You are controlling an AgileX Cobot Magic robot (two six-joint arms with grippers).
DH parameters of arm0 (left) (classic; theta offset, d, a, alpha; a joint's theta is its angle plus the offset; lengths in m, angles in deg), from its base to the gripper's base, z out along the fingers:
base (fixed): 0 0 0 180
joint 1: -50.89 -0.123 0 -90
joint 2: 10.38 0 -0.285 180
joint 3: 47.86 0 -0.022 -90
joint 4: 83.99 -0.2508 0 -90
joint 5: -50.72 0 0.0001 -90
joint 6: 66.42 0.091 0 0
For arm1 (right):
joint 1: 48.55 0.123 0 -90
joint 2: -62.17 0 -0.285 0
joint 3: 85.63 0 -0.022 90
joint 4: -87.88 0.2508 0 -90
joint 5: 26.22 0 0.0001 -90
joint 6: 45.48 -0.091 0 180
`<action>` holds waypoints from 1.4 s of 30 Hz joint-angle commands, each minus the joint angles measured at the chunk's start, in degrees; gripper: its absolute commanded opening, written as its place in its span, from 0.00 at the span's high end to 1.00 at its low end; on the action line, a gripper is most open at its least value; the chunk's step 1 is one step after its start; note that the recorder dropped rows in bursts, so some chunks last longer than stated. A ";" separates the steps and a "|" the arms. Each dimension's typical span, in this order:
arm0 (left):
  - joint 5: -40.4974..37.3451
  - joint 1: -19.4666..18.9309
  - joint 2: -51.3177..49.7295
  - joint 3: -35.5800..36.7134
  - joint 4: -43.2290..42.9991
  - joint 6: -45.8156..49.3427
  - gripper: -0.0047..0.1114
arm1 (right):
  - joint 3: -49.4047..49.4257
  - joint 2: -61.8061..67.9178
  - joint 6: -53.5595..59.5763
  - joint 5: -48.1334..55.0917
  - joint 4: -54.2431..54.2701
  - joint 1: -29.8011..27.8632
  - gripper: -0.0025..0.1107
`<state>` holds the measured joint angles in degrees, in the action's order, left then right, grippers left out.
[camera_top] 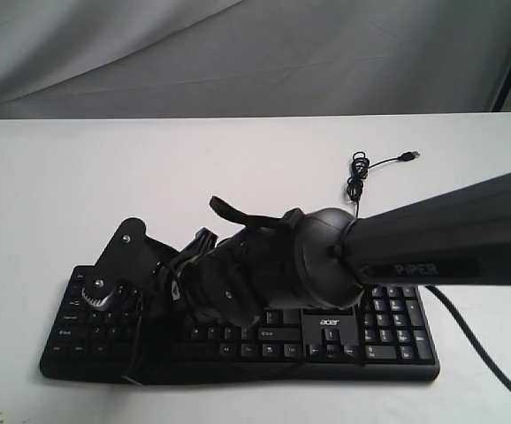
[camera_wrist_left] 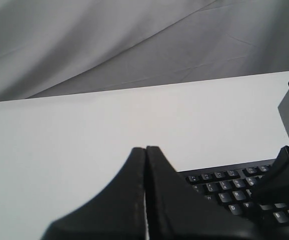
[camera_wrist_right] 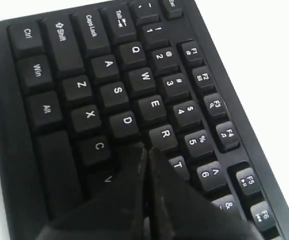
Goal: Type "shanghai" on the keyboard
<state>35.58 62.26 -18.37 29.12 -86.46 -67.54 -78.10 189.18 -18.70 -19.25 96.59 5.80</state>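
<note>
The keyboard (camera_top: 397, 334) reads "acer"; the right arm (camera_top: 450, 243) "PIPER".

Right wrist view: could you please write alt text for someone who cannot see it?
The right gripper, shut, hangs close over the black keyboard with its tip among the D, R and C keys; contact cannot be told. White table shows past the keyboard's edges.
</note>
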 commanded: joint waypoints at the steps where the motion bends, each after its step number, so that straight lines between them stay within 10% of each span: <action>1: 0.27 0.23 0.20 0.25 -0.04 -0.16 0.96 | -0.38 0.04 0.75 -0.27 -0.80 -0.57 0.98; 42: 0.27 0.23 0.20 0.25 -0.04 -0.16 0.96 | 5.23 -3.64 -0.65 -1.74 0.95 -2.46 0.98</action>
<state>35.58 62.26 -18.37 29.12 -86.46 -67.54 -73.21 186.15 -19.01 -19.55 97.21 3.64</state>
